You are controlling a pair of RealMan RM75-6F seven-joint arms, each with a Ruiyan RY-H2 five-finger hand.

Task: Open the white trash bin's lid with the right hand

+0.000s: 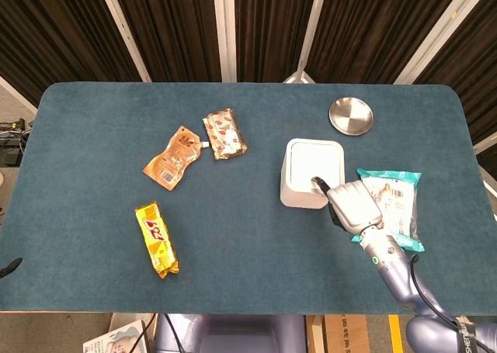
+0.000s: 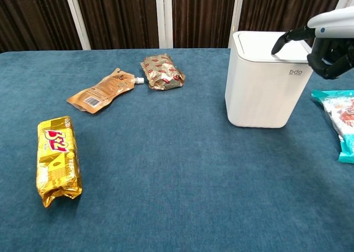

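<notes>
- Dark curtains with pale strips are seen behind a bench [image 1: 93,128] that is covered in blue cloth.
- Nearest, toward the left edge, a gold snack pack [image 1: 157,239] with red letters is laid flat on the bench.
- At the near right, the right hand [image 1: 353,205] is held over the near right part of the white trash bin [image 1: 312,173]. One dark-tipped finger [image 2: 281,40] is stretched out over the lid [image 2: 272,45], and the other fingers are curled in. Nothing is held in it. Whether the fingertip is touching the lid cannot be told.
- The lid is seen lying flat and closed on the bin.
- Just beside the bin, on its right, a teal snack bag [image 1: 392,202] is laid on the bench, partly hidden under the hand in the head view.
- Further back, left of the bin, an orange pouch [image 1: 172,158] with a small white cap is laid next to a brown wrapped snack [image 1: 224,133].
- Farthest back, behind the bin, a round silver dish [image 1: 350,115] is set on the bench.
- Of the left hand, only a dark fingertip is seen, at the left edge of the head view.
</notes>
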